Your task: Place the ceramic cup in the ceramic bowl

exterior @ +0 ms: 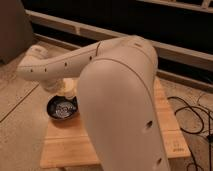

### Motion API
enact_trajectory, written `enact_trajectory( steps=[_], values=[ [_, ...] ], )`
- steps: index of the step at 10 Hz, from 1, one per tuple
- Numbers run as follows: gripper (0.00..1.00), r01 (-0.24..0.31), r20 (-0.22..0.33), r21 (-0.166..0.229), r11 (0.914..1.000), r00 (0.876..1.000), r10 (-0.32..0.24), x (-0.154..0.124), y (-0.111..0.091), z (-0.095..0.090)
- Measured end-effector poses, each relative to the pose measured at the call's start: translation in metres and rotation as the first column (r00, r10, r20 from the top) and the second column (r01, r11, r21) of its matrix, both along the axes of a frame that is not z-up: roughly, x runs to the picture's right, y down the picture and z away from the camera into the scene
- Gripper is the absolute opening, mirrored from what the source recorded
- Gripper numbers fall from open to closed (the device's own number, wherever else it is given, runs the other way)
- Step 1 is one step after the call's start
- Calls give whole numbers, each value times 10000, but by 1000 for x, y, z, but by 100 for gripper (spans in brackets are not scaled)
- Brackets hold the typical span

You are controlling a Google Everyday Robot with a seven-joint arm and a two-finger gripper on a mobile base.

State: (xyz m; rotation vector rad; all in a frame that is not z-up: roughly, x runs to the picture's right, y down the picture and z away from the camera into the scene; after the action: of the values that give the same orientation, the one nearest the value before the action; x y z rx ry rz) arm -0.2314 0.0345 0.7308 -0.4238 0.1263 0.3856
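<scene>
Ceramic bowl (62, 108) on left part of wooden table (170, 137). Pincer (64, 88) just above bowl's far rim, under cream arm (120, 100), closed on ceramic cup (70, 90). Cup hangs over bowl edge. Black cables (192, 117) on floor at right.

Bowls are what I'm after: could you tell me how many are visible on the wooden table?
1: the ceramic bowl sits at the wooden table's left edge, below the gripper. The arm may hide others.
</scene>
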Motion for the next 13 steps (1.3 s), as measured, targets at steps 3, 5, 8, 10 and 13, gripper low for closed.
enact_trajectory(
  steps=[3,5,8,10,13],
  values=[
    [0,-1267,992,-1155,9852,9854,1384,-27,21,17],
    [0,-1621,1586,-2159,9629,9672,1984,-29,25,55],
    [0,-1064,1818,-3139,9435,9686,1697,-13,37,91],
    [6,-454,1991,-3746,9261,9716,1282,-14,48,102],
    [38,178,2223,-4102,9118,9716,810,-17,42,110]
  ],
)
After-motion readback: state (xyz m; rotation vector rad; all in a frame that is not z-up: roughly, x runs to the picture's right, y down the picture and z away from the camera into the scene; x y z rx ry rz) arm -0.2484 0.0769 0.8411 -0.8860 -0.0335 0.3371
